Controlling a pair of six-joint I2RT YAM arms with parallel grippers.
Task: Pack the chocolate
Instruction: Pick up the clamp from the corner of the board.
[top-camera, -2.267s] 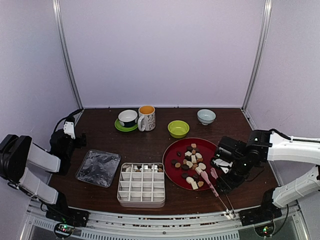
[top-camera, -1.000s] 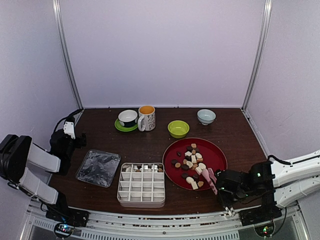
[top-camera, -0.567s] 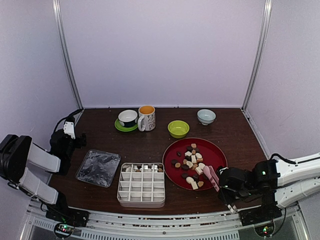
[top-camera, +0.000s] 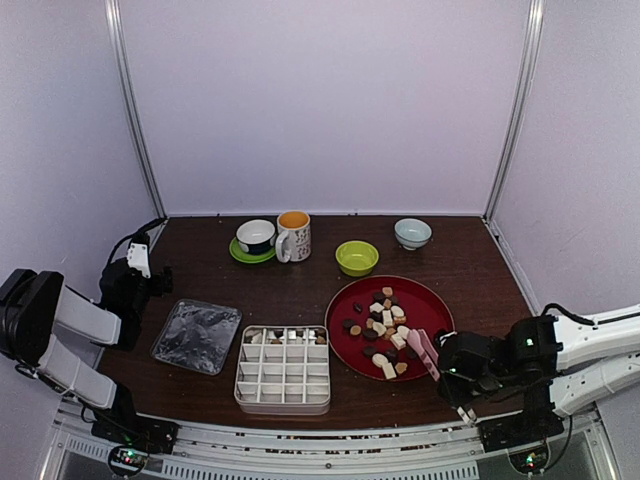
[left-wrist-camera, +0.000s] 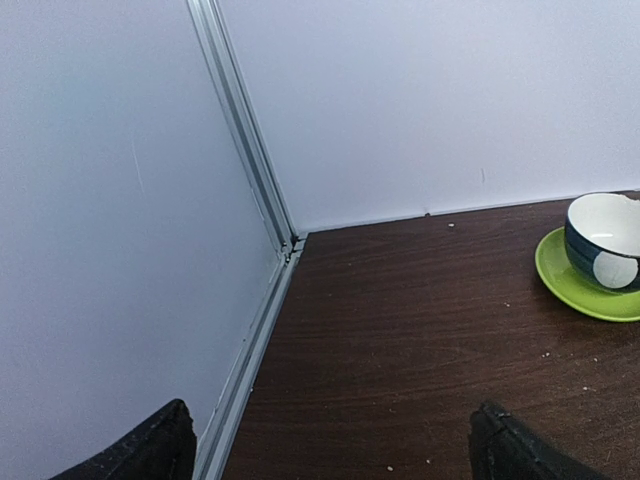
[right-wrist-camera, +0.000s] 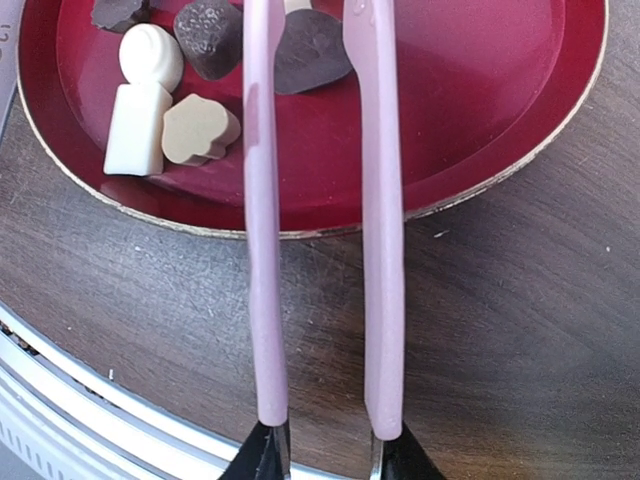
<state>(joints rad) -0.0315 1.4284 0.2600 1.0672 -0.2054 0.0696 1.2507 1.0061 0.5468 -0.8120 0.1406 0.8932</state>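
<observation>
The chocolate (top-camera: 388, 320) lies heaped on the red plate (top-camera: 435, 300). A few pieces sit in the back row of the tray (top-camera: 283, 385), too small to tell apart. The tongs (right-wrist-camera: 372, 200) reach over the plate rim, their tips cut off in the right wrist view. Their handle ends are clamped in the right gripper (right-wrist-camera: 330, 458). The left gripper (left-wrist-camera: 330, 452) gapes wide beside the wall (left-wrist-camera: 120, 250).

Dark wood table (top-camera: 300, 290), lilac walls (top-camera: 330, 100)

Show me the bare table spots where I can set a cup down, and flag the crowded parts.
Bare: far-left corner beside the green saucer; the strip between mug and divided tray; far right, between white bowl and right wall. Crowded: red plate with chocolate and pink tongs.
</observation>
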